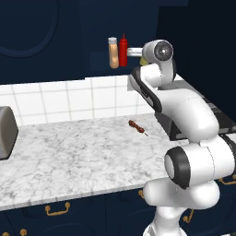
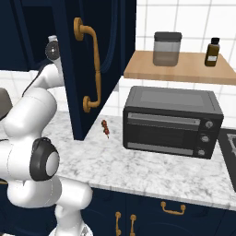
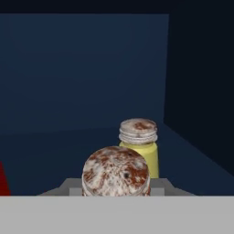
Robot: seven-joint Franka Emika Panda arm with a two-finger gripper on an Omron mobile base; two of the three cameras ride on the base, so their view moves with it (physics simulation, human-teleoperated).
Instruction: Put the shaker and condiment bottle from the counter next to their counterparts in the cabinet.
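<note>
Inside the cabinet (image 3: 82,68), the hand view puts my gripper (image 3: 115,189) on either side of the shaker (image 3: 115,171). Only the shaker's brown-speckled white cap shows, and the fingers press against it. Just behind it stands the bright yellow shaker (image 3: 138,148). A strip of the red squeeze bottle (image 3: 3,180) shows at the left edge. In the left base view the condiment bottle (image 1: 113,54) stands upright in the nook, touching the red squeeze bottle (image 1: 123,50). My wrist hides the fingers in that view.
The open cabinet door (image 2: 92,64) with a brass handle hangs right of my arm. A small skewer (image 1: 138,126) lies on the counter (image 1: 69,156). A toaster oven (image 2: 170,122) stands at the right and a toaster (image 1: 7,131) at the far left. A wooden shelf (image 2: 184,69) carries a jar and a brown bottle.
</note>
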